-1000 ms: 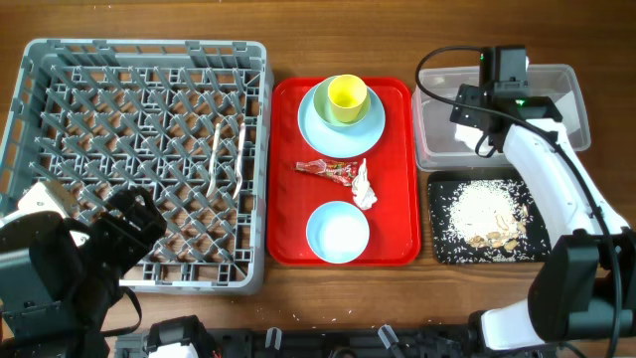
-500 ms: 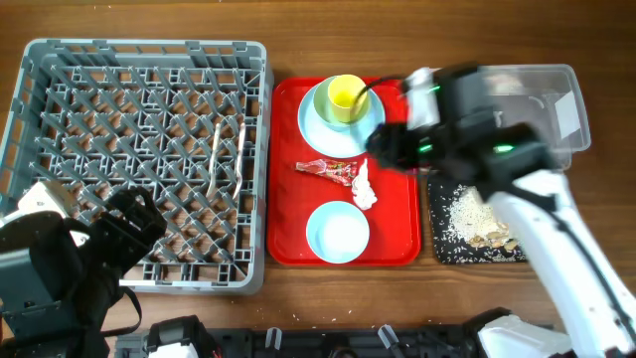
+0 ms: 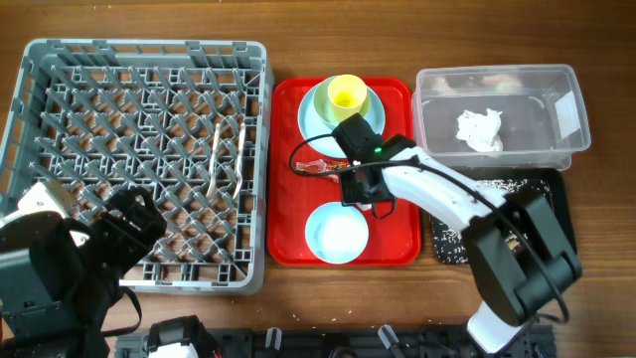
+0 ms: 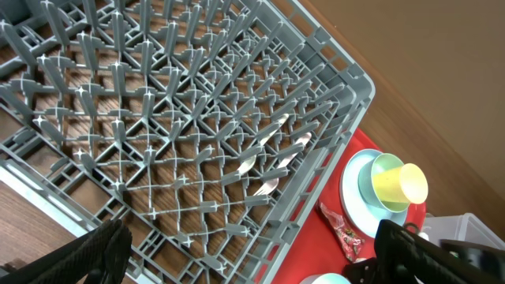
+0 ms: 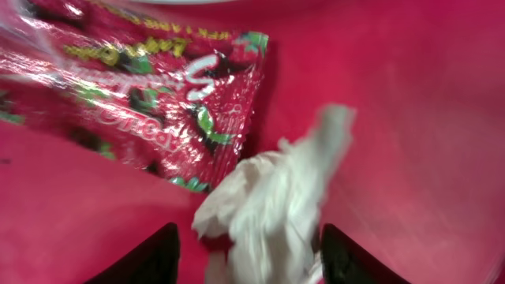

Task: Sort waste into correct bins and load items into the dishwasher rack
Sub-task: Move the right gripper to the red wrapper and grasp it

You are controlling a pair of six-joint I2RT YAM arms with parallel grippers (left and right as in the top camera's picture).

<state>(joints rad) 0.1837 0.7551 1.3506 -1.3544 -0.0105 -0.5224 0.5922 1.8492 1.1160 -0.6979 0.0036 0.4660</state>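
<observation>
My right gripper [image 3: 360,186] is low over the red tray [image 3: 397,244], open, with its fingers [image 5: 248,241] on either side of a crumpled white napkin [image 5: 268,209]. The red snack wrapper [image 3: 316,167] lies just beside it and fills the upper left of the right wrist view [image 5: 142,95]. A second white napkin [image 3: 479,129] lies in the clear tub [image 3: 542,85]. Rice scraps lie on the black tray [image 3: 497,186]. The yellow-green cup [image 3: 345,94] stands on the light blue plate [image 3: 310,124]. The small blue bowl [image 3: 338,231] is at the tray's front. The fork and spoon [image 3: 214,159] lie in the grey rack [image 3: 139,55]. My left gripper [image 3: 124,234] is open and empty.
In the left wrist view the rack [image 4: 347,87] fills the frame, with the cutlery [image 4: 268,146] on its pegs and the cup [image 4: 398,183] beyond its corner. My right arm crosses the black tray diagonally.
My right arm has swung from over the clear tub to the red tray and come down around the napkin there. A napkin now shows in the tub. The left arm has not moved.
</observation>
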